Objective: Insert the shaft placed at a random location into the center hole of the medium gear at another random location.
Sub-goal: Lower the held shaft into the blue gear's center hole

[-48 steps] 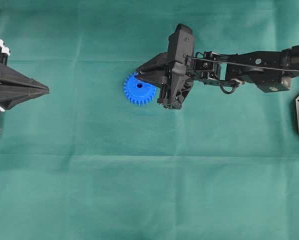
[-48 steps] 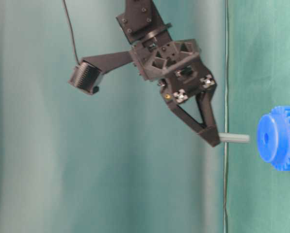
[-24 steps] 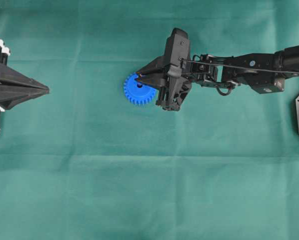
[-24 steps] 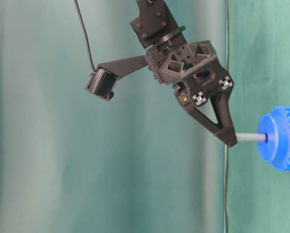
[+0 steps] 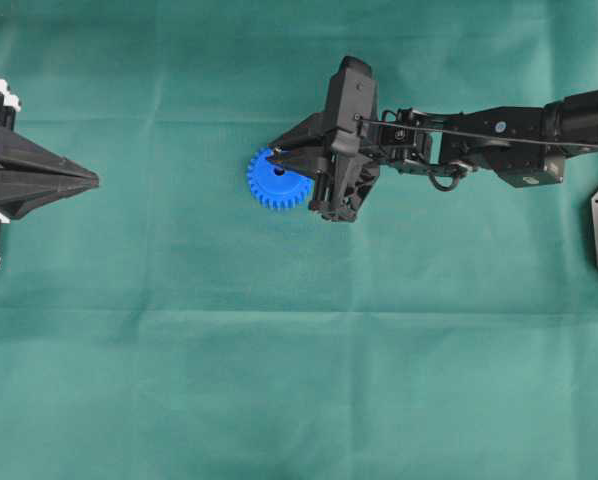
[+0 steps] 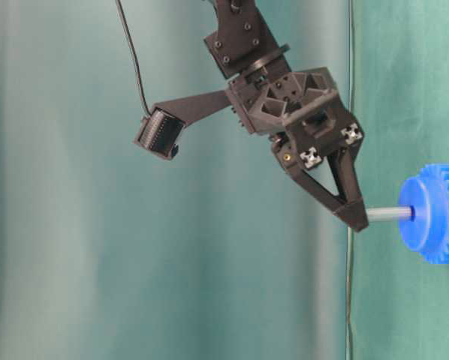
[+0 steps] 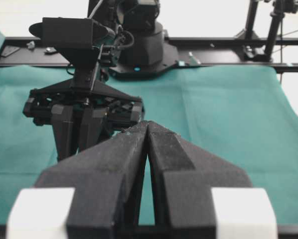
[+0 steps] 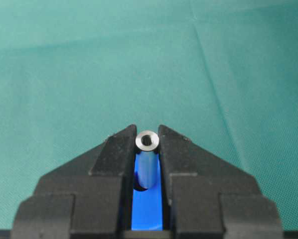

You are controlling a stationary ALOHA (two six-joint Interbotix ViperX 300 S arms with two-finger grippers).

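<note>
Shaft [image 6: 390, 214] tip now (barely) inside center hole [image 6: 412, 214]

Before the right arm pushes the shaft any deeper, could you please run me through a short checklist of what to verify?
1. Right gripper shut on the shaft: ok.
2. Shaft tip at the center hole of the medium gear: ok, tip meets the hub in the table-level view.
3. Shaft in line with the hole: ok as far as that view shows.
4. Gear flat on the green cloth: ok.
5. Depth of insertion: cannot tell.
6. Left gripper shut and well apart from the gear: ok.
</note>
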